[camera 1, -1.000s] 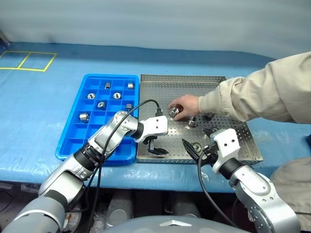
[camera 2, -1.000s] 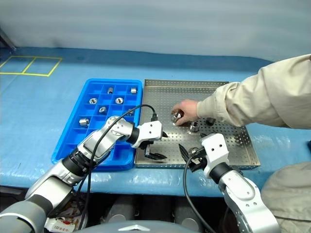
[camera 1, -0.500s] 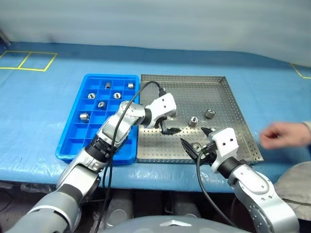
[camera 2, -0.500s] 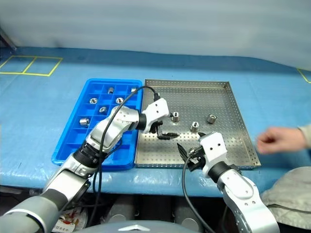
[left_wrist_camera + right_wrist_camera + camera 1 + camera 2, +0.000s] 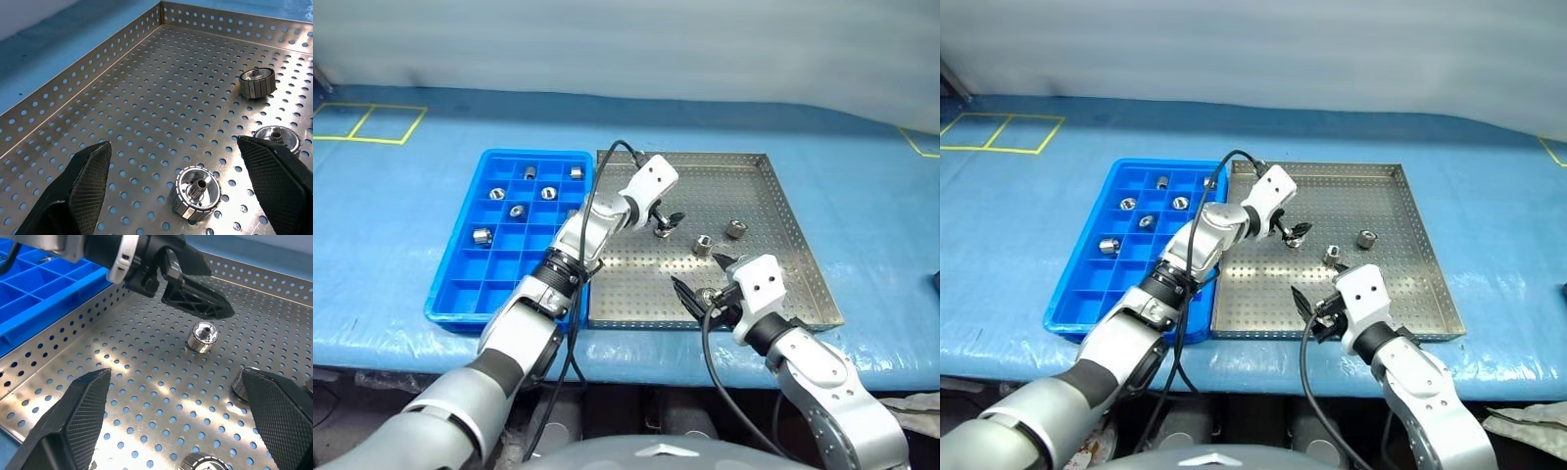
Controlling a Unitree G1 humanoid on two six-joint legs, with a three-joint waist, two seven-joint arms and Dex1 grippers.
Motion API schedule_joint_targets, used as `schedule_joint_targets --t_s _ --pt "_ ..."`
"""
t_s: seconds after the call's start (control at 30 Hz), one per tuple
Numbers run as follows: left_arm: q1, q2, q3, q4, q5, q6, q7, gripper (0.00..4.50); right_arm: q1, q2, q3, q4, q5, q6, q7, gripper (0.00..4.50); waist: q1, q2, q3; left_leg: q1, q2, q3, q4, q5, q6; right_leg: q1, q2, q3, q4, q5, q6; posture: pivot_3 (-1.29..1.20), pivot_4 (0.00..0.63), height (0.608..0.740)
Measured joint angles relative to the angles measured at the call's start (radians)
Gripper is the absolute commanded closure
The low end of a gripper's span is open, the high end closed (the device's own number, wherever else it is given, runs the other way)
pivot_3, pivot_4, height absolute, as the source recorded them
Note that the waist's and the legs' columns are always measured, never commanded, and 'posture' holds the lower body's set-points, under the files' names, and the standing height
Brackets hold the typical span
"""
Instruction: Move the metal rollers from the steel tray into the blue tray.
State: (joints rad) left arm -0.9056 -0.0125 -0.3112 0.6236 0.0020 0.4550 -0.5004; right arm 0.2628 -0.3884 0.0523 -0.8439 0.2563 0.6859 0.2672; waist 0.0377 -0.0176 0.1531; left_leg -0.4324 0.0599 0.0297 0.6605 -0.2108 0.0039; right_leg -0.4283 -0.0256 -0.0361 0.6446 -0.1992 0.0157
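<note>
Head views. Steel tray (image 5: 773, 211) lies on a blue table (image 5: 401, 206), its left rim touching the blue tray (image 5: 460, 284). Blue tray holds seven rollers (image 5: 482, 235) in separate compartments of its far half. Steel tray holds four rollers: one (image 5: 661, 231) just beneath the left gripper (image 5: 664, 221), one (image 5: 702, 244) to its right, one (image 5: 735, 230) further right, and one (image 5: 709, 295) near the front rim, between the fingers of the right gripper (image 5: 705, 286). Left gripper reaches over the tray's middle, fingers spread wide, holding nothing; whether it touches the roller below cannot be told. Right gripper sits low over the tray's front, fingers spread wide, empty.

Left wrist view. Two black fingers (image 5: 85, 188) stand far apart over the perforated floor. One roller (image 5: 196, 193) stands on end between them, nearer the other finger, touching neither. A second roller (image 5: 279, 136) lies just beyond that finger; a third (image 5: 257, 82) stands on end further off. Tray corner (image 5: 161, 10) is beyond.

Right wrist view. Fingers (image 5: 83, 413) are wide apart, grasping nothing. A roller (image 5: 203, 335) stands ahead, directly under the left gripper's black fingers (image 5: 195, 296). Another roller (image 5: 201, 463) lies close in between the right fingers, and one (image 5: 240, 382) is beside the far finger. Blue tray wall (image 5: 44, 298) runs along the steel rim.
</note>
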Motion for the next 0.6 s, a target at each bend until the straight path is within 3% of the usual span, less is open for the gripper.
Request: schedule_joint_targets --t_s 0.6 --pt "-0.068 -0.103 0.040 0.416 0.070 -0.228 0.097 0.03 -0.013 0.008 0.021 0.006 -0.007 0.000 -0.005 0.00 -0.006 0.000 0.000 0.000 0.000 0.000 0.000 0.000 0.000 0.000 0.000 0.000 0.000 0.000 0.000 0.02 0.150 0.740"
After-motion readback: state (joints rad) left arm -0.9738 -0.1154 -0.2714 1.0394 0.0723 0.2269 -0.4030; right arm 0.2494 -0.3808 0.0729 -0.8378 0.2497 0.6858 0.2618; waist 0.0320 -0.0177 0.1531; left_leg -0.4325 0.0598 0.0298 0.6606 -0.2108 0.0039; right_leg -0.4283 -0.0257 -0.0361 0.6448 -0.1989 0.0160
